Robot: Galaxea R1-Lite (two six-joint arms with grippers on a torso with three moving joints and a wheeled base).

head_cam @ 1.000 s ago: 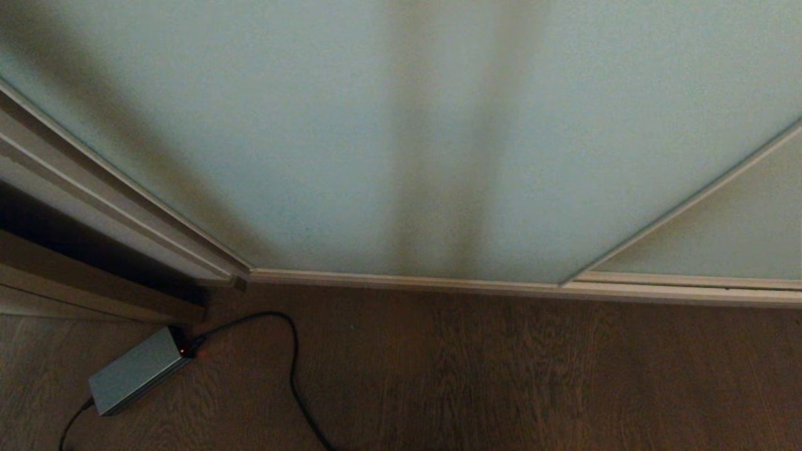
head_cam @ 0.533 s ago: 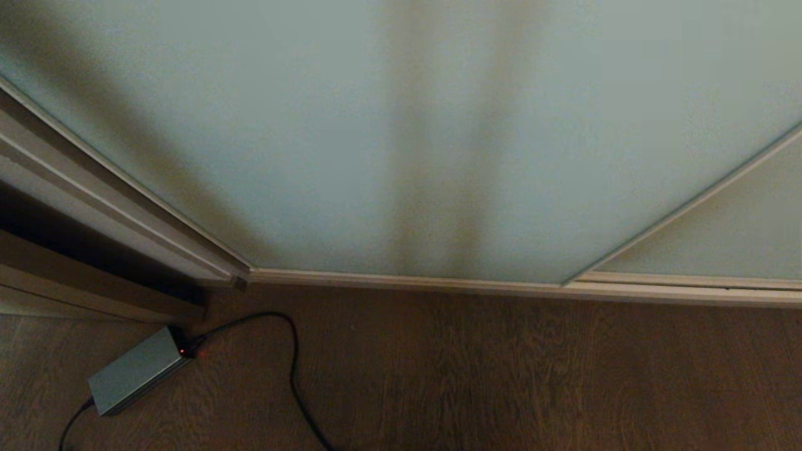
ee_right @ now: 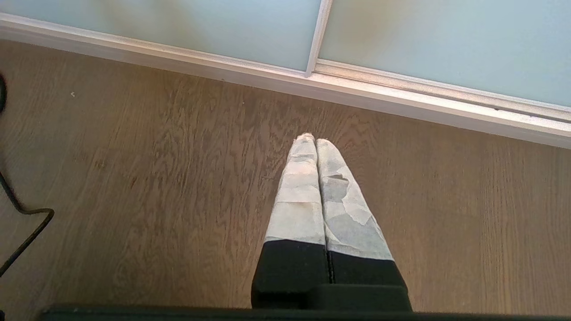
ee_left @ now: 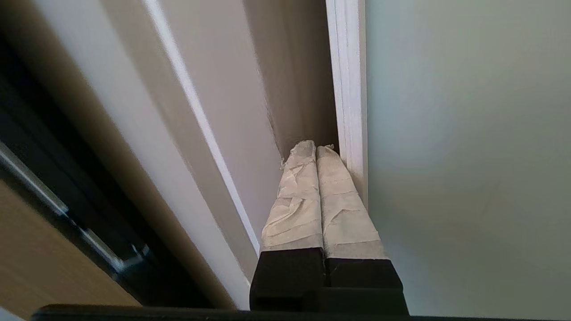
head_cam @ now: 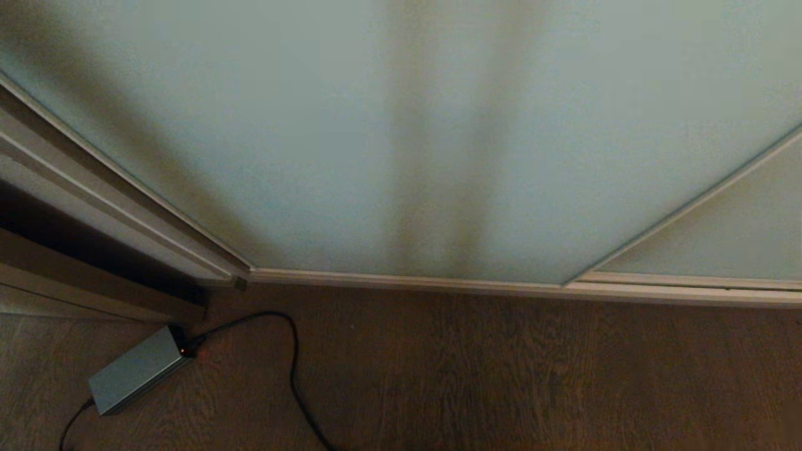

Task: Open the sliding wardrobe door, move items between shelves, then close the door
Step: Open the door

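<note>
1. Head view: sliding wardrobe door fills the wall ahead, its bottom rail meeting the floor; grey power brick with cable lies near the door's left corner.
2. Left wrist view: left gripper, jaws pressed together and empty, tips beside the door's white frame edge.
3. Right wrist view: right gripper, jaws together and empty, hangs over the floor near the door's bottom rail.

You see the sliding wardrobe door as frosted, matt glass, pale blue-green, in a slim off-white frame with a smooth painted look. Just beside the left gripper, that frame shows a faint grain. The gripper's fingers are wrapped in creased, cloth-like pale tape over matt black bodies; the right gripper looks the same, its tape scuffed. Below it, the floor is brown wood-grain, matt. The power brick looks smooth grey, its cable black and rubbery.
</note>
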